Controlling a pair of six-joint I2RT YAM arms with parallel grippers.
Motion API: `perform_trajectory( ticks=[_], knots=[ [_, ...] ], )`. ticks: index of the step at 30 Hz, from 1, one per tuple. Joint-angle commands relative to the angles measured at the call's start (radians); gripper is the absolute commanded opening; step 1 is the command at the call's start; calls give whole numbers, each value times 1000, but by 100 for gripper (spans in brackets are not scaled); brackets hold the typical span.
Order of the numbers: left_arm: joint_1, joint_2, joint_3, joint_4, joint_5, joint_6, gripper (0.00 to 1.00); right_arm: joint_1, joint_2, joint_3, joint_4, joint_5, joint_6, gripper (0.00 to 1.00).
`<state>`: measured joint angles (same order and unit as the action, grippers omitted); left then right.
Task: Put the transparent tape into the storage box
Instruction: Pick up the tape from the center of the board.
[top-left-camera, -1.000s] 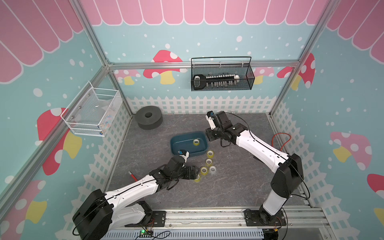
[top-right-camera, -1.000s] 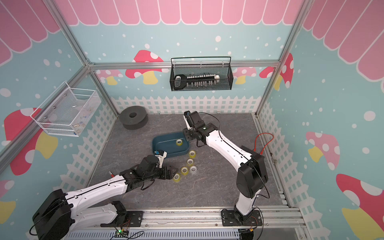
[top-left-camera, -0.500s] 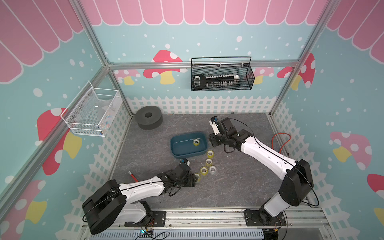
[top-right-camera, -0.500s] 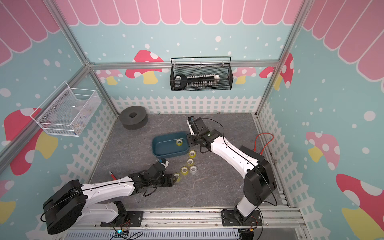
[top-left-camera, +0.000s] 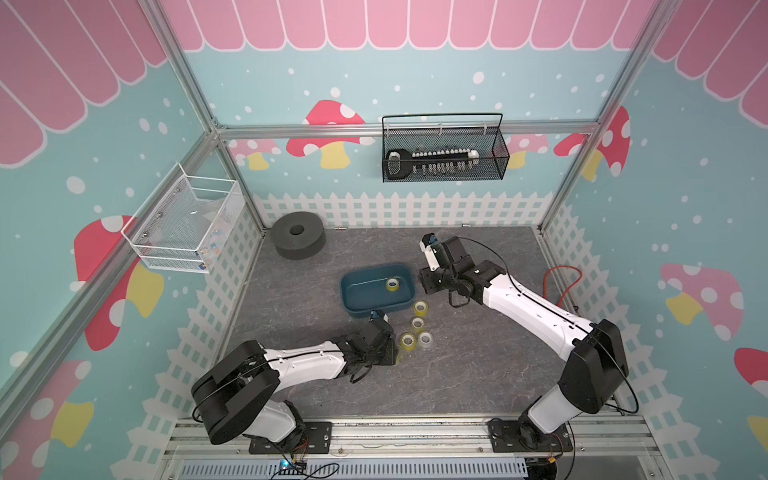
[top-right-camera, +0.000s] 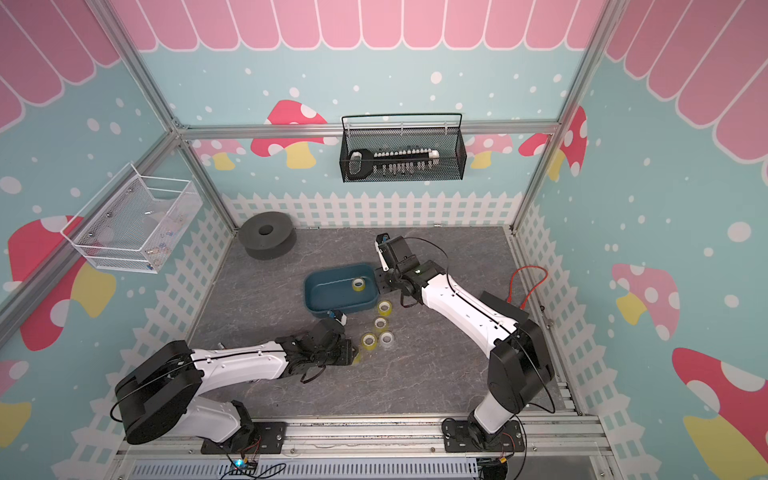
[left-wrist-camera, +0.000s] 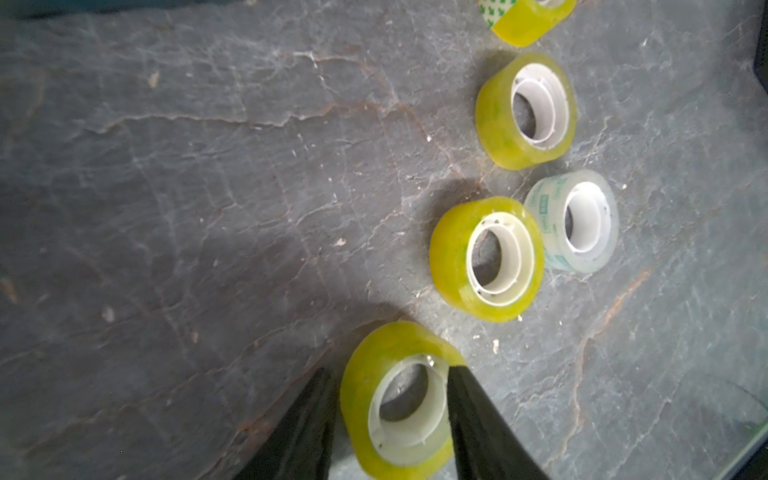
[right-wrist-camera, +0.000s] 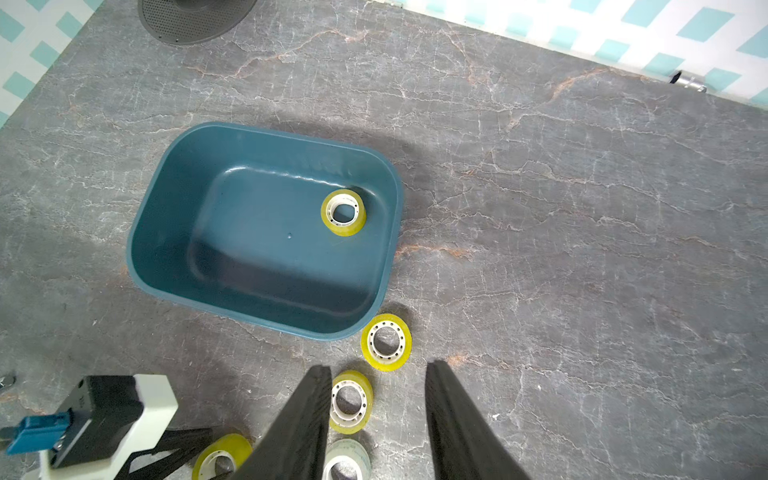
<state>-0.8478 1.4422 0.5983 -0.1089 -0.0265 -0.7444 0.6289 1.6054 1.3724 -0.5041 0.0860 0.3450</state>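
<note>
The storage box (top-left-camera: 365, 293) (top-right-camera: 330, 291) (right-wrist-camera: 257, 232) is a dark teal tub in the middle of the floor. One yellowish transparent tape roll (top-left-camera: 392, 284) (right-wrist-camera: 343, 212) lies inside it. Several more rolls lie in front of it: yellow ones (left-wrist-camera: 525, 110) (left-wrist-camera: 486, 257) (right-wrist-camera: 386, 341) and a clear one (left-wrist-camera: 571, 220) (top-left-camera: 425, 339). My left gripper (left-wrist-camera: 387, 370) (top-left-camera: 395, 353) is down at the floor, closing on the nearest yellow roll (left-wrist-camera: 361, 386) with a finger on each side. My right gripper (right-wrist-camera: 378, 368) (top-left-camera: 429, 284) hovers open and empty by the box's right end.
A grey foam ring (top-left-camera: 297, 235) sits at the back left. A black wire basket (top-left-camera: 444, 153) hangs on the back wall and a white mesh basket (top-left-camera: 183, 226) on the left wall. A red cable (top-left-camera: 563, 278) loops by the right fence.
My left gripper has dropped to the floor and drawn its fingers in around the yellow roll. The right gripper has moved only a little, staying by the box.
</note>
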Motion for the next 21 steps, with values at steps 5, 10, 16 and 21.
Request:
perform_trajectory(
  ticks=[5, 10, 16, 21],
  knots=[
    [-7, -97, -9, -83, -72, 10, 49, -2, -23, -29, 17, 3, -11, 43],
    [-7, -56, -15, -89, -46, 10, 47, -3, -24, -36, 24, 2, -10, 43],
    [-14, -10, -13, -88, -44, 20, 42, -6, -31, -55, 28, 4, -4, 43],
    [-19, 13, 3, -86, -43, 27, 36, -7, -38, -68, 32, 8, 1, 43]
  ],
)
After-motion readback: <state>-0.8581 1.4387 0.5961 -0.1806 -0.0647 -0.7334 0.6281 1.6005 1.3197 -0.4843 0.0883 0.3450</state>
